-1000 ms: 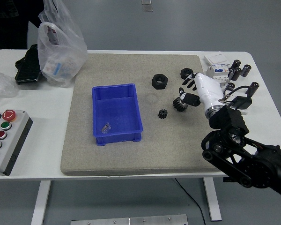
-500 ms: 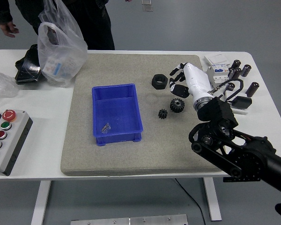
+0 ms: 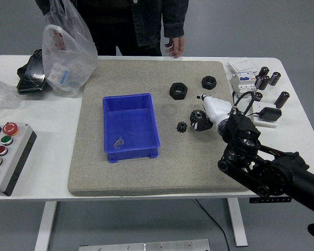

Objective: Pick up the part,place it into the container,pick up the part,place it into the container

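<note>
Fingers of the right hand (image 3: 203, 116) curl down around the large black gear (image 3: 198, 120) on the grey mat (image 3: 146, 167), the white palm sitting to the right of the part and dark fingertips showing at its lower edge and up beyond it; the hand is open around the gear, not yet gripping it. Behind the hand the black right arm (image 3: 267, 172) runs off toward the lower right corner, with cables looping beside the wrist. Just left of the large gear lies a small black gear (image 3: 181, 126), flat on the mat and apart from the hand. Farther up the mat rest two black hex nuts, a larger one (image 3: 178, 90) and a smaller one (image 3: 209, 82), well apart from each other. To the left stands the blue container (image 3: 130, 125), open-topped, with a small metallic part (image 3: 118, 141) lying near its front left corner. Off the mat at the right of the white table (image 3: 42, 157), a white electrical block (image 3: 243, 78) sits among several dark cylinders (image 3: 267, 77) and a small black box (image 3: 266, 113). At the left are a clear plastic bag (image 3: 67, 52), a black object (image 3: 31, 73) beside it, and a grey button box (image 3: 5, 157) with coloured buttons. A person (image 3: 146, 21) stands at the far edge, one hand (image 3: 174, 47) hanging just above the table's rim.
</note>
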Robot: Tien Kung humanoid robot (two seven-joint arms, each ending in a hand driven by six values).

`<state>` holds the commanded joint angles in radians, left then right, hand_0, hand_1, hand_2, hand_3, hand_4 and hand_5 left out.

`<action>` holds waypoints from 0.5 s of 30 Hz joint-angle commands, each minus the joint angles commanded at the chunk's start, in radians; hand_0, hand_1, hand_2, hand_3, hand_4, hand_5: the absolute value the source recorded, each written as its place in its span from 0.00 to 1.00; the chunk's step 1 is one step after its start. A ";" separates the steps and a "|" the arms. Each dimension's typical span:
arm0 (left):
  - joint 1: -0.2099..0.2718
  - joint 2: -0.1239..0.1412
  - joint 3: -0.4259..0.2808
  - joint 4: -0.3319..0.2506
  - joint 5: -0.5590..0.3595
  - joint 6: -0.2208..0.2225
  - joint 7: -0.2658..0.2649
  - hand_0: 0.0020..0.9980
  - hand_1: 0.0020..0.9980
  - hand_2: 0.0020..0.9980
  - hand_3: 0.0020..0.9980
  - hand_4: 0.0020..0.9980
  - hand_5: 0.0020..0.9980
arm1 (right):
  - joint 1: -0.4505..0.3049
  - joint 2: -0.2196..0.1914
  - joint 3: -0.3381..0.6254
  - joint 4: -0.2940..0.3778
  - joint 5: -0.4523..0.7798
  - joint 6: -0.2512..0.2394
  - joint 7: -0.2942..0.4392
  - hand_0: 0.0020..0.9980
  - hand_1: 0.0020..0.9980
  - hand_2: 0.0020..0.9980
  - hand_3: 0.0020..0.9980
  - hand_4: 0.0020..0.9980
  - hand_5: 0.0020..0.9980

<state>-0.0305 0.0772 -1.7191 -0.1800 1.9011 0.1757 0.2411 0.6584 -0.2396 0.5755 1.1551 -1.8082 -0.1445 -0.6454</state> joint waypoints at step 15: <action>-0.002 -0.002 0.004 0.000 -0.003 0.000 -0.001 0.70 0.55 0.54 0.64 0.60 0.08 | 0.022 0.034 -0.064 -0.076 0.042 -0.085 0.000 0.28 0.63 0.56 0.62 0.59 0.05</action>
<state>-0.0330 0.0750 -1.7155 -0.1800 1.8983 0.1758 0.2403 0.6803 -0.2054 0.5115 1.0794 -1.7659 -0.2299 -0.6454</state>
